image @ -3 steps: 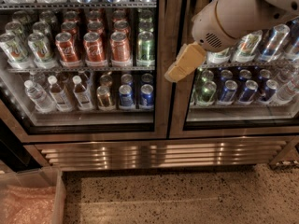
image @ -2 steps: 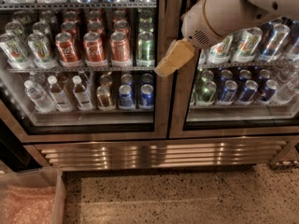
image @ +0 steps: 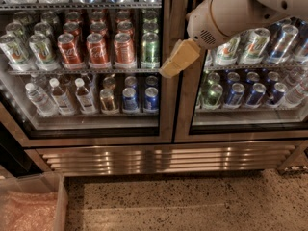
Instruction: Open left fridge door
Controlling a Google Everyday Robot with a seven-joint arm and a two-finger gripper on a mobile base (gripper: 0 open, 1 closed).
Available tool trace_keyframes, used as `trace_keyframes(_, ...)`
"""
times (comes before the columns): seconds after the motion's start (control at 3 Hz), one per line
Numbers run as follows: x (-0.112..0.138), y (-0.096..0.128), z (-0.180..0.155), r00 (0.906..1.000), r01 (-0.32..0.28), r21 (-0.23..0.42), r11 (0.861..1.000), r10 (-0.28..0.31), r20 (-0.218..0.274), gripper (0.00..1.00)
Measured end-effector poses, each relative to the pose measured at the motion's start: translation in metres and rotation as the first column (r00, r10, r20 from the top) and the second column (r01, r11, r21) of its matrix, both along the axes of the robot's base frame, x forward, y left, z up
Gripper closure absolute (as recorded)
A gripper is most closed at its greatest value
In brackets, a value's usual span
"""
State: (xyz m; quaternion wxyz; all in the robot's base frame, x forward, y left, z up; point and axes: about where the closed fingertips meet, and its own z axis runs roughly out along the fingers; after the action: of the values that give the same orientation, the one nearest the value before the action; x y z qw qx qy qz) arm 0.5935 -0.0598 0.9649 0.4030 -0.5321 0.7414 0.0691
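Note:
The left fridge door (image: 166,110) is a tall glass pane in a brushed steel frame and stands closed. Behind it are red cans (image: 97,48), a green can (image: 150,47) and clear water bottles (image: 39,98). My gripper (image: 177,60), tan at the end of a white arm (image: 231,11), hangs in front of the left door's right steel edge, where the two doors meet, at the height of the can shelf. I cannot tell whether it touches the frame.
The matching right glass door (image: 184,114) shows green-and-white cans (image: 255,44) and blue cans (image: 236,93). A steel grille (image: 163,158) runs below both doors. A clear plastic bin (image: 30,207) sits on the speckled floor (image: 192,201) at the lower left.
My gripper and arm have moved left, from in front of the right door's edge to the left door's right steel edge. The doors have not moved.

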Motion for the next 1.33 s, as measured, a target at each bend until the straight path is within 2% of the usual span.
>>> trace_keyframes(0.67,0.003,0.004,0.011,0.9988,-0.016,0.011,1.0,0.015,0.047,0.0)
trace_keyframes(1.33,0.001,0.009,0.017,0.997,-0.028,0.009,1.0,0.027,0.072,0.0)
